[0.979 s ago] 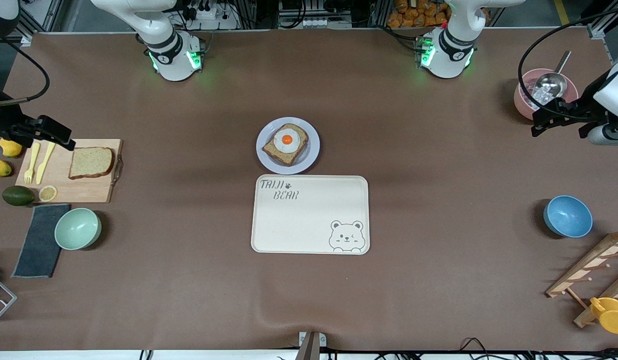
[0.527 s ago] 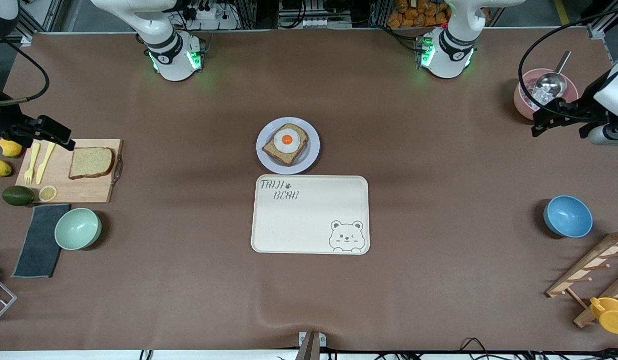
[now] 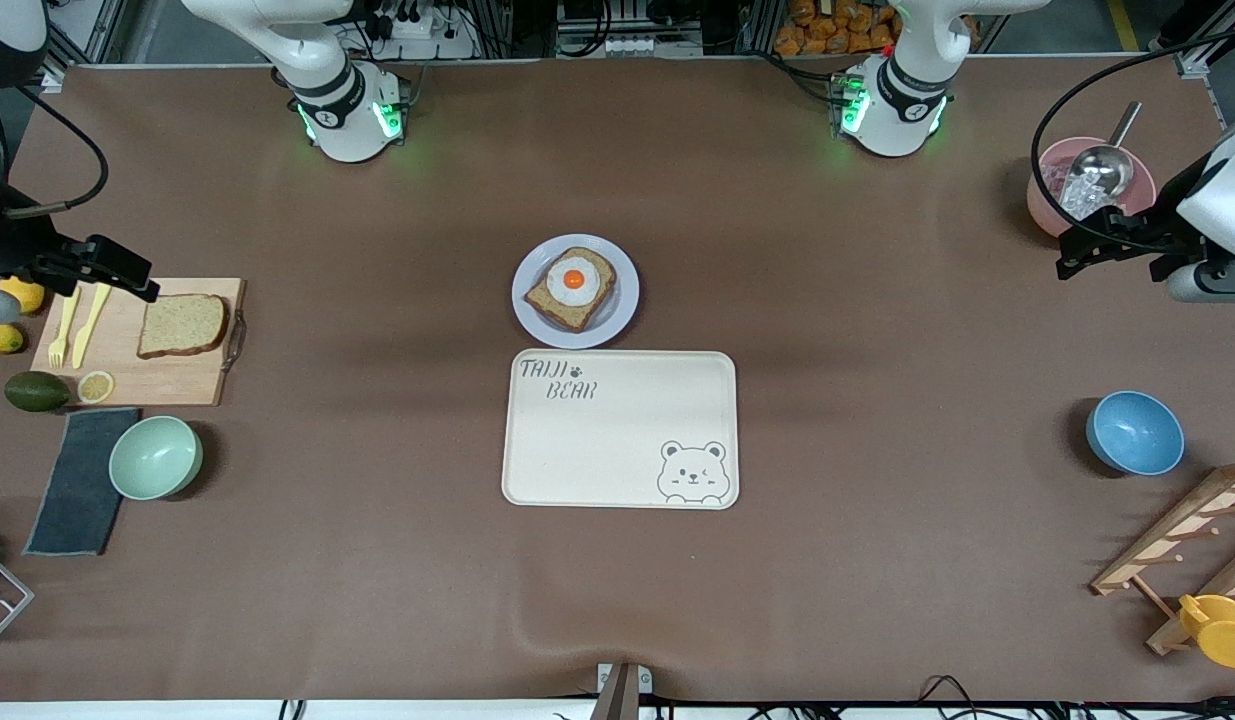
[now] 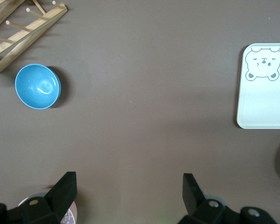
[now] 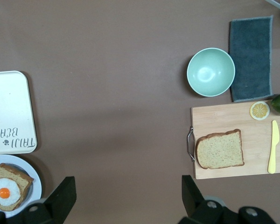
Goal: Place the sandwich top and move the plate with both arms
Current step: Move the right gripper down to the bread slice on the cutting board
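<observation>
The sandwich top (image 3: pixel 182 325) lies flat on a wooden cutting board (image 3: pixel 167 380) at the right arm's end of the table; it also shows in the right wrist view (image 5: pixel 220 149). The plate (image 3: pixel 525 310) sits mid-table and bears a bread slice with a fried egg (image 3: pixel 572 285); its rim shows in the right wrist view (image 5: pixel 35 186). My right gripper (image 3: pixel 117 270) is up over bare table between the board and the plate, open and empty (image 5: pixel 127 184). My left gripper (image 3: pixel 1087 245) is up beside the pink bowl, open and empty (image 4: pixel 128 179).
The cream bear tray (image 3: pixel 617 440) lies just nearer the camera than the plate. By the board are a green bowl (image 3: pixel 155 457), a grey cloth (image 3: pixel 77 480), an avocado (image 3: pixel 35 391) and lemons. At the left arm's end are a pink bowl with scoop (image 3: pixel 1092 185), a blue bowl (image 3: pixel 1134 432) and a wooden rack (image 3: pixel 1177 540).
Both grippers have shifted only slightly: each is a little lower. Nothing on the table moved.
</observation>
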You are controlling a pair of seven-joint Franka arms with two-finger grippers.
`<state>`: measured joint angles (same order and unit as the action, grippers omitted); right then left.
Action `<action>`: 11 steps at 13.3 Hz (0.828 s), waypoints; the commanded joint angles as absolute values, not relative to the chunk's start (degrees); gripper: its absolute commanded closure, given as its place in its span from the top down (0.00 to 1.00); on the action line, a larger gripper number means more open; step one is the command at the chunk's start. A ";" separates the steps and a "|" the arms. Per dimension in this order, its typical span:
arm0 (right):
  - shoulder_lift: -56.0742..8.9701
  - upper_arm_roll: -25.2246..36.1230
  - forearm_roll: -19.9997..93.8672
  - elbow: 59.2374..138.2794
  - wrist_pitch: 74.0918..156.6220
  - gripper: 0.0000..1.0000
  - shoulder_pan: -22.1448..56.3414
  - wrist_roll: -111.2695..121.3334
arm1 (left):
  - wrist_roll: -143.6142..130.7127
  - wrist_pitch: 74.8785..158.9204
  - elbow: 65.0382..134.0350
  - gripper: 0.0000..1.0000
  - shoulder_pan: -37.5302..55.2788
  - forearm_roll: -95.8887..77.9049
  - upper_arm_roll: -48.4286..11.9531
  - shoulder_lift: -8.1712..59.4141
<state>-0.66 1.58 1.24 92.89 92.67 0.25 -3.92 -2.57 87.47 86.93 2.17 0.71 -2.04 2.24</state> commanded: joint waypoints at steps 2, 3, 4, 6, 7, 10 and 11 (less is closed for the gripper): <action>-1.23 1.32 2.29 93.51 94.12 1.00 0.00 -4.31 | -4.40 86.31 86.13 1.00 2.11 0.09 -2.28 2.02; -1.23 1.32 2.20 94.39 95.00 1.00 -0.17 -4.05 | -4.48 86.31 86.13 1.00 2.37 0.00 -2.29 2.02; -1.23 1.41 2.11 95.35 96.14 1.00 -0.61 -3.69 | -4.48 86.31 86.05 1.00 2.37 0.09 -2.29 2.02; -1.84 1.41 1.50 97.02 97.73 1.00 -1.93 -3.60 | -4.48 86.40 86.13 1.00 2.37 0.00 -2.29 2.11; -2.80 1.41 1.49 97.12 98.43 1.00 -3.41 -3.60 | -4.48 86.40 86.13 1.00 2.20 0.00 -2.29 2.02; -5.53 1.32 1.76 97.21 98.70 1.00 -7.98 2.34 | -4.48 86.31 86.31 1.00 2.02 0.00 -2.29 1.76; -6.49 1.32 2.02 97.29 99.40 1.00 -9.74 4.72 | -4.48 86.31 86.31 1.00 2.02 0.00 -2.29 1.76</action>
<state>-5.07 1.96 1.24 97.27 98.51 -6.54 0.54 -3.47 87.34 86.91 2.23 0.71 -2.16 2.21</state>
